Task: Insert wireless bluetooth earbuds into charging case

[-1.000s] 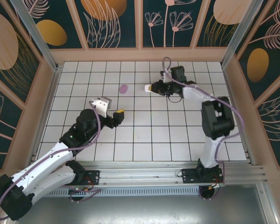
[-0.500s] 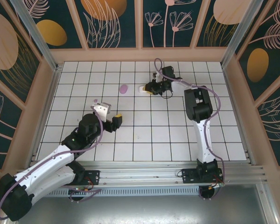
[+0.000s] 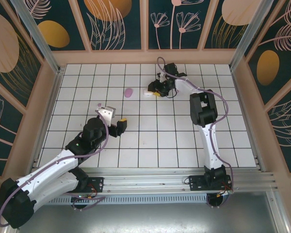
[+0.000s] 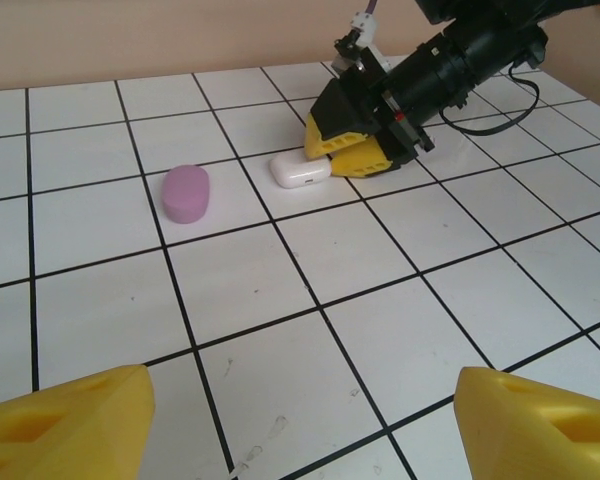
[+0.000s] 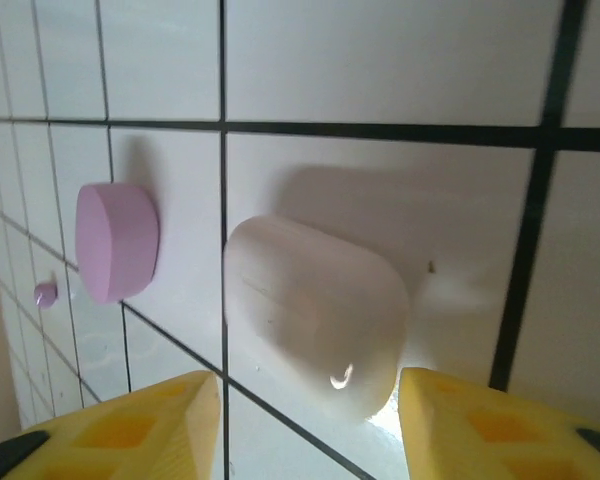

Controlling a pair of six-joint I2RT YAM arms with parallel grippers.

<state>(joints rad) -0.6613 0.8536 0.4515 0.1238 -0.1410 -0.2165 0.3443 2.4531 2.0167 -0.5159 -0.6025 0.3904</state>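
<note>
Charging case point(image 5: 315, 320): glossy white rounded pebble, faint lid seam, closed.

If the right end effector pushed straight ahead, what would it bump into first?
The right end effector would first meet the white charging case, lying straight ahead between its open fingers, probably almost at once.

Stretching leftward along the far edge of the counter point(image 3: 184, 141), and spreading the right fingers point(image 4: 365, 158) apart around the charging case point(image 4: 300, 170).
</note>
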